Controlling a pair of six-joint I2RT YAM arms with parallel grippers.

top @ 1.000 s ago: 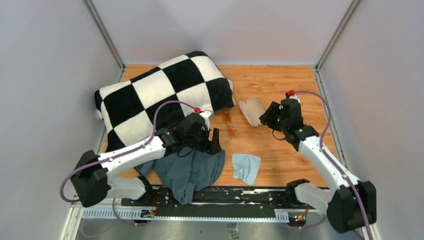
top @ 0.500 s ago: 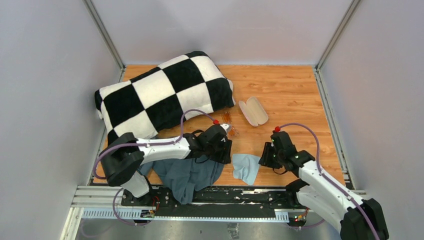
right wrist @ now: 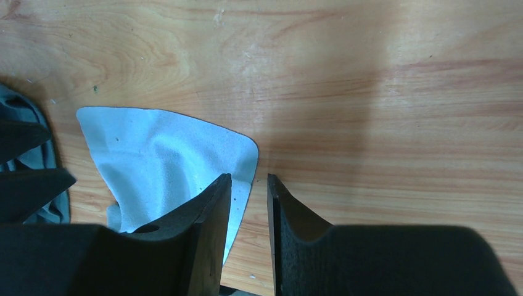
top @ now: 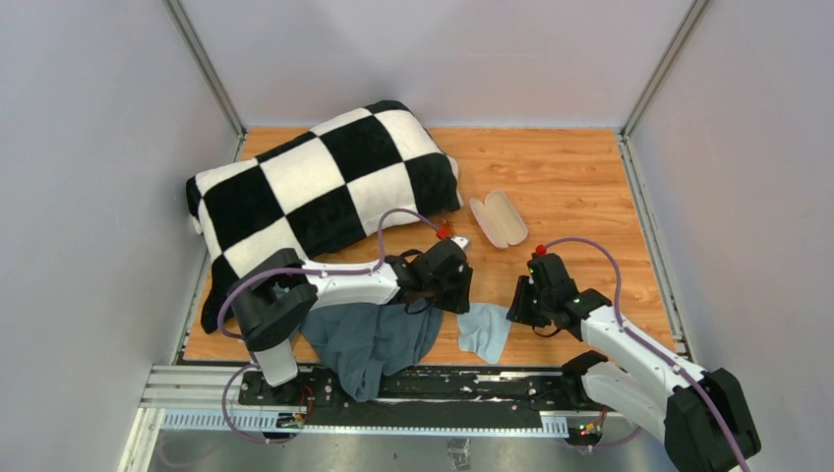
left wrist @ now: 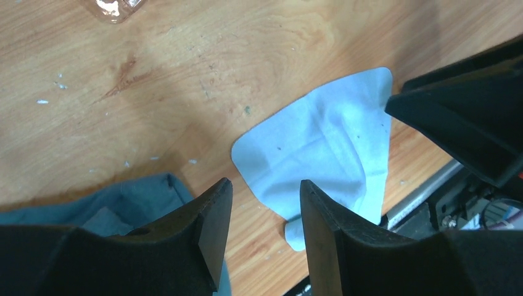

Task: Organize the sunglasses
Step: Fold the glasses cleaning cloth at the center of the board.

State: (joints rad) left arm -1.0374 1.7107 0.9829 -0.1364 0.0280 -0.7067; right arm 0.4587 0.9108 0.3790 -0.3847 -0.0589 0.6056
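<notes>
Light-blue cloth (top: 485, 329) flat on wooden bench (top: 570, 177), between both arms. Left gripper (left wrist: 265, 185) half open, empty, over cloth's edge. Right gripper (right wrist: 249, 180) at narrow gap, empty, over cloth's corner. Sunglasses: between pillow and case, mostly hidden by left arm; translucent piece (left wrist: 114, 6) at top edge of left wrist view, likely them

The pillow (top: 325, 187) lies at the back left of the table (top: 570, 167). The case (top: 497, 218) lies to its right, apart from it. In front of the pillow the garment (top: 369, 339) lies under the left arm and hangs over the table's near edge. The cloth (top: 485, 331) lies just right of the garment, near the front edge. The left gripper (top: 458, 293) is over the cloth's left side and the right gripper (top: 514, 307) over its right corner, with the cloth between them.
</notes>
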